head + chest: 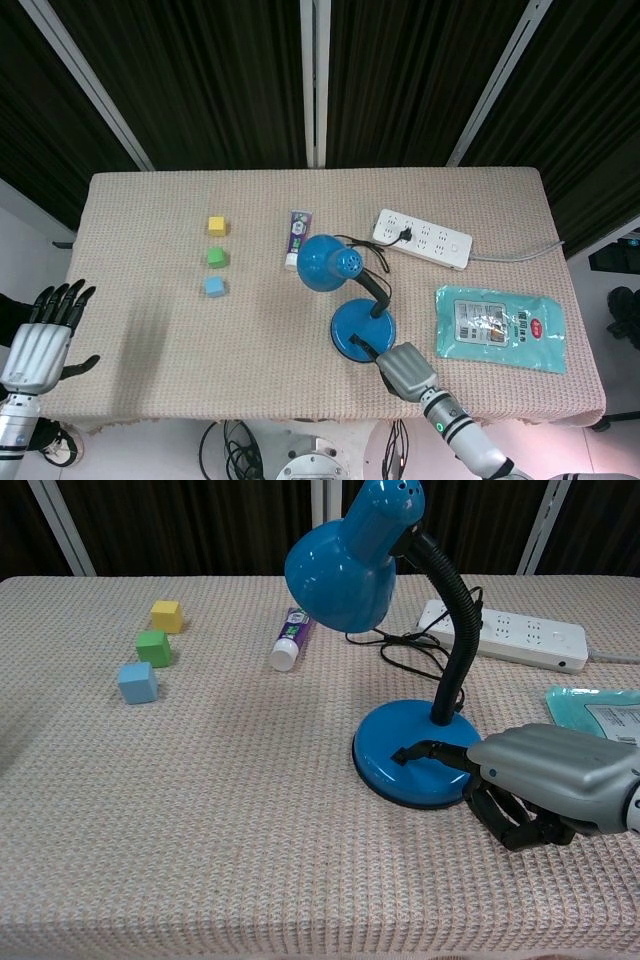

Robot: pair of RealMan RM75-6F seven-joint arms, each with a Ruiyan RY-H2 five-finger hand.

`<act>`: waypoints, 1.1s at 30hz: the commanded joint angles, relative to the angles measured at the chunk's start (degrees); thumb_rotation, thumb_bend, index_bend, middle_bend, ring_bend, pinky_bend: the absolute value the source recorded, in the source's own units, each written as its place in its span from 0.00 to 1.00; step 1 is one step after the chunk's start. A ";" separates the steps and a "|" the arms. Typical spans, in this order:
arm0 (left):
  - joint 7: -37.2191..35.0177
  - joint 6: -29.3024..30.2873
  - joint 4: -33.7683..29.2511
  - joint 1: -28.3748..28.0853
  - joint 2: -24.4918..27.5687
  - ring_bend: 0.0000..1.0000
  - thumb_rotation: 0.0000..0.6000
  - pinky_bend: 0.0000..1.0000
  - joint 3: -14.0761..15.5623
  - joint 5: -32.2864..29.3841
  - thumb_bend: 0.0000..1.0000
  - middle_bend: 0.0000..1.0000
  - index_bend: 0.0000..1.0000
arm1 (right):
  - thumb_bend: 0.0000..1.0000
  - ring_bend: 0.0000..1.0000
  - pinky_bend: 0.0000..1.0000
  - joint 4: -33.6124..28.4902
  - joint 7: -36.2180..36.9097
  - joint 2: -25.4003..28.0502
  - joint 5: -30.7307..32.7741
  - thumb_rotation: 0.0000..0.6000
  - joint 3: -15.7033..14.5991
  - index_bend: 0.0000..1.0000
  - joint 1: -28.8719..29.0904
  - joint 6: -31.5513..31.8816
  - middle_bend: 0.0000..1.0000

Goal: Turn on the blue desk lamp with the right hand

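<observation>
The blue desk lamp stands mid-table, its round base (358, 318) (385, 770) under a black gooseneck and its shade (325, 262) (340, 565) tilted toward the left. No glow shows from the shade. My right hand (405, 370) (550, 780) lies at the base's front right edge. One dark finger (425, 750) reaches out over the base, its tip on the small black switch; the other fingers are curled under the palm, holding nothing. My left hand (45, 335) hangs off the table's front left corner, fingers spread and empty, seen only in the head view.
A white power strip (422, 238) (505, 633) with the lamp's cord lies behind the lamp. A teal pouch (500, 328) (600, 708) lies right of the base. A toothpaste tube (298, 236) (292, 638) and yellow (217, 226), green (217, 257) and blue (214, 287) cubes sit to the left.
</observation>
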 commanded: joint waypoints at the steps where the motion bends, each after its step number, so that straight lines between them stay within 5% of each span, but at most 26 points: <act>1: -0.15 -0.02 0.14 0.01 -0.01 0.00 1.00 0.00 0.01 0.00 0.03 0.00 0.00 | 0.82 0.67 0.75 0.08 -0.04 -0.24 0.48 1.00 -0.06 0.00 0.34 0.50 0.64; 27: -0.47 0.23 0.14 0.07 0.07 0.00 1.00 0.00 0.03 0.28 0.03 0.00 0.00 | 0.82 0.67 0.75 0.34 -1.70 -1.70 3.66 1.00 -3.05 0.00 3.52 2.09 0.64; 33: -0.55 0.34 0.19 0.12 0.14 0.00 1.00 0.00 0.00 0.29 0.03 0.00 0.00 | 0.82 0.67 0.75 -1.26 0.06 0.42 -1.02 1.00 -2.24 0.00 2.04 7.66 0.63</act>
